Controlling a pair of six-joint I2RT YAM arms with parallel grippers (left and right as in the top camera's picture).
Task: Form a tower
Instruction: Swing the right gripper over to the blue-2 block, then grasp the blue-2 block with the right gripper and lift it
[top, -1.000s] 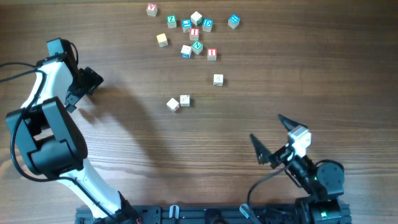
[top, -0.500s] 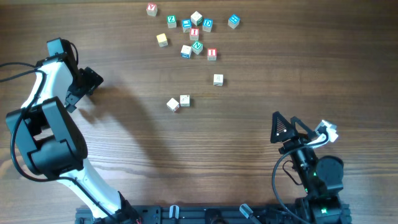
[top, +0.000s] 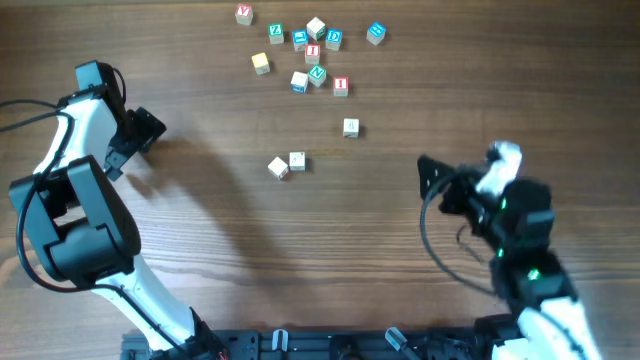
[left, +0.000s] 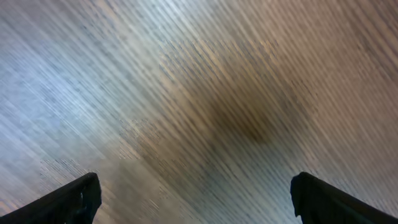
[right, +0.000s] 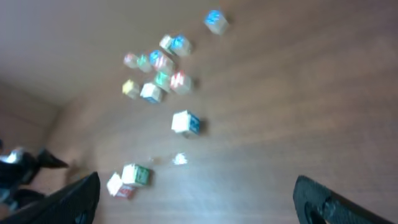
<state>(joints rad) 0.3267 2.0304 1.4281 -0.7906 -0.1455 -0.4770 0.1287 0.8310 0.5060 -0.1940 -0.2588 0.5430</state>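
I count fourteen letter cubes (top: 350, 127) on the worktop (top: 200, 250), each lying flat and single. The red I cube (top: 312, 52) and green N cube (top: 317, 74) sit close together, well ahead of my right fingers (right: 196, 193), which are spread wide. My left fingers (left: 196, 193) are spread too.

Wooden table (top: 320, 240) carries scattered letter cubes (top: 350, 127), most clustered at far edge.

The worktop (top: 250, 250) is showing matt brown wood grain, glinting palely in places. The letter cubes (top: 350, 127) are looking like pale painted wood. The left fingers (left: 74, 200) are appearing matt black.
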